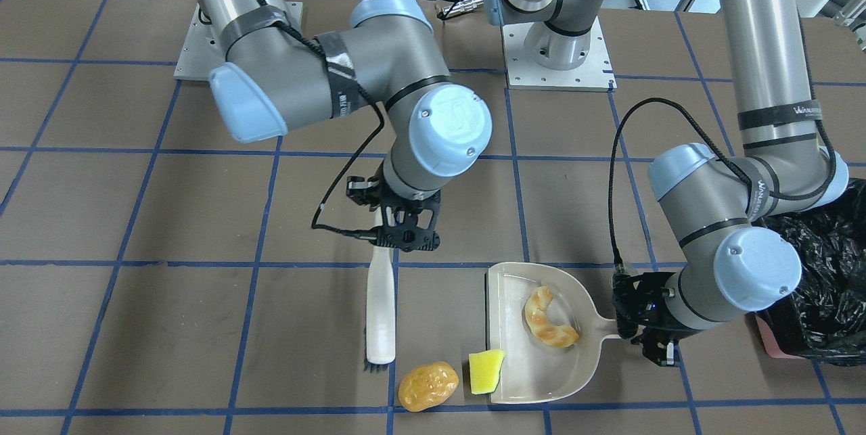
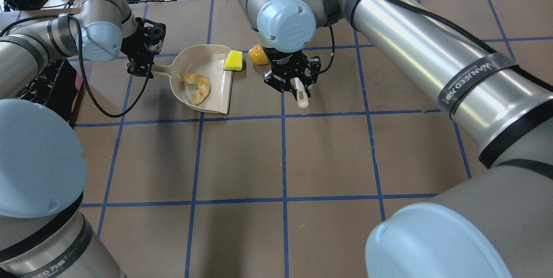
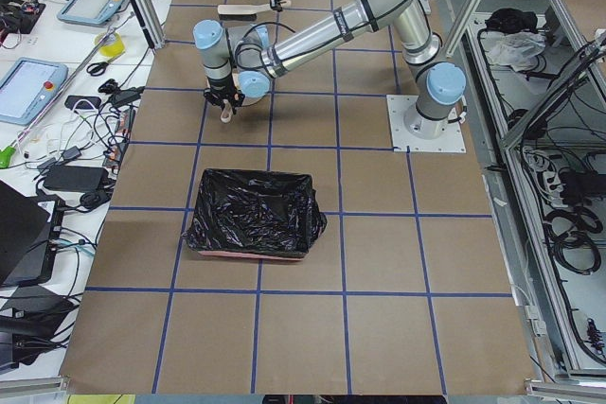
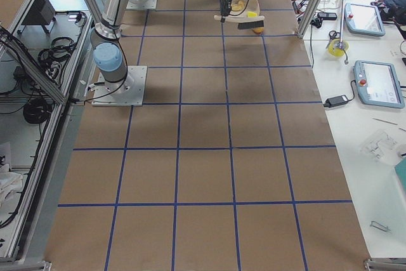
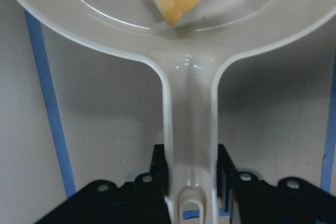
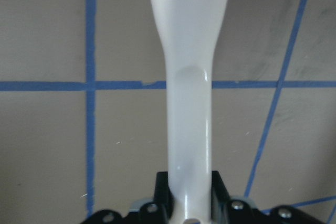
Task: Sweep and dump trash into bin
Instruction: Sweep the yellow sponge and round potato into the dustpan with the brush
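Observation:
My left gripper is shut on the handle of the beige dustpan, which lies flat on the table. The tan croissant-like bread rests inside the pan. The yellow sponge wedge sits at the pan's open lip, and the golden-brown lumpy oval lies on the table just beyond it. My right gripper is shut on the handle of a white brush, whose bristles are up in the air above the table. The bin, lined with black plastic, stands behind the left arm.
The brown table is marked with a blue tape grid. Both arm bases stand on metal plates at the robot's side. The bin's black bag lies close to the left arm's elbow. Tablets and cables sit on side benches.

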`<action>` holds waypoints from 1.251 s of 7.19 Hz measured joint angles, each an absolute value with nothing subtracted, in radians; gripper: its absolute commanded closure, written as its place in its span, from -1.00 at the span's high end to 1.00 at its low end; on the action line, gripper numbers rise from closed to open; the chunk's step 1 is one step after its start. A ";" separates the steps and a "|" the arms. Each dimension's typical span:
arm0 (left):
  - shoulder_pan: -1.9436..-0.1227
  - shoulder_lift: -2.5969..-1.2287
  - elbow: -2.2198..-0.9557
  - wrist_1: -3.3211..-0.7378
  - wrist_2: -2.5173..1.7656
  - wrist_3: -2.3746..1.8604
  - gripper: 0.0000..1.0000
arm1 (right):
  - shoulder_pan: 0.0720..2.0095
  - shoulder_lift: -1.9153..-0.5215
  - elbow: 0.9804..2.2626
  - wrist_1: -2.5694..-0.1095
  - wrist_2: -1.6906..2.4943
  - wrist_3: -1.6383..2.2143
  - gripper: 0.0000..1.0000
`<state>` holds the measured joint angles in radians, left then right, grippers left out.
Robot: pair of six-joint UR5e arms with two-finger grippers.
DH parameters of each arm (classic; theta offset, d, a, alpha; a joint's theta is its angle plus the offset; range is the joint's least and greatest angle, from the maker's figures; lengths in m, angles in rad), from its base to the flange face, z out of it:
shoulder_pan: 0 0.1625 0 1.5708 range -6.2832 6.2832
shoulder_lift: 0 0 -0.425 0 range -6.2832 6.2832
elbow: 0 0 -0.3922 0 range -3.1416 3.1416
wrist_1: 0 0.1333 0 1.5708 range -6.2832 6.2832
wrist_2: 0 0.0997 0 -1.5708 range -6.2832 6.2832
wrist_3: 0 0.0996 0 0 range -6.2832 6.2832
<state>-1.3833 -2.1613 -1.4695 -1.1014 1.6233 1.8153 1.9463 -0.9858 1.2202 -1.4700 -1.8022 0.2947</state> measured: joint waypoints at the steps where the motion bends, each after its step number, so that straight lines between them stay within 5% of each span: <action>1: -1.383 -2.161 -1.470 -1.101 1.623 1.815 -0.92 | 1.921 -0.951 1.201 -1.478 -1.857 0.215 -1.00; 9: -1.392 -2.158 -1.456 -1.113 1.686 1.733 -0.92 | 1.982 -0.771 1.065 -1.505 -1.875 0.126 -1.00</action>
